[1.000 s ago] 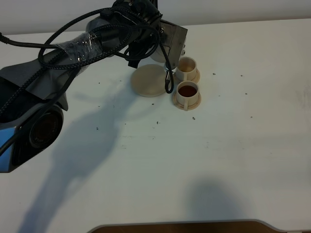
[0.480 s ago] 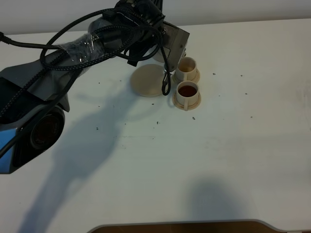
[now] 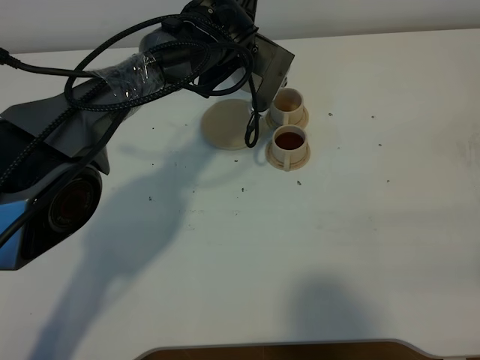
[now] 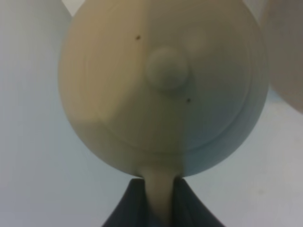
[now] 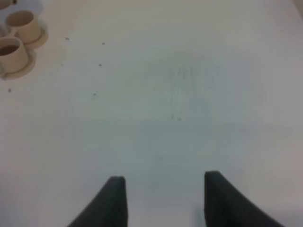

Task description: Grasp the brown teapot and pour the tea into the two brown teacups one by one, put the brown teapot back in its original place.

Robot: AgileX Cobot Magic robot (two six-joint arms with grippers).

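At the back of the white table (image 3: pixel 375 225), the left arm (image 3: pixel 150 64) is reaching over the tea set. The left gripper (image 4: pixel 158 189) is clamping the loop handle (image 4: pixel 160 196) of the brown teapot (image 4: pixel 137 94), with its dark fingers (image 4: pixel 120 215) pressing in narrow on both sides. The left wrist view is looking down on the pot, and the round lid with its knob (image 4: pixel 166 70) is filling most of the frame. That view is blurry, so tilt cannot be told. From the high camera the teapot is staying almost fully hidden under the wrist housing (image 3: pixel 270 64), just behind the large saucer (image 3: pixel 223 124) and near the far teacup (image 3: pixel 288 101). The large saucer is lying bare, with a black cable loop (image 3: pixel 253 127) hanging over its edge on the cups' side. 2 brown teacups are standing upright just beside that saucer, each on its own small saucer. The near teacup (image 3: pixel 289 140) is holding dark tea. The far teacup is looking pale inside, and its fill cannot be told. Dark specks (image 3: pixel 244 189) are lying scattered on the table. The right gripper (image 5: pixel 163 198) is hovering over the table well apart from the cups, with its fingers (image 5: pixel 116 198) spread wide and gripping nothing.
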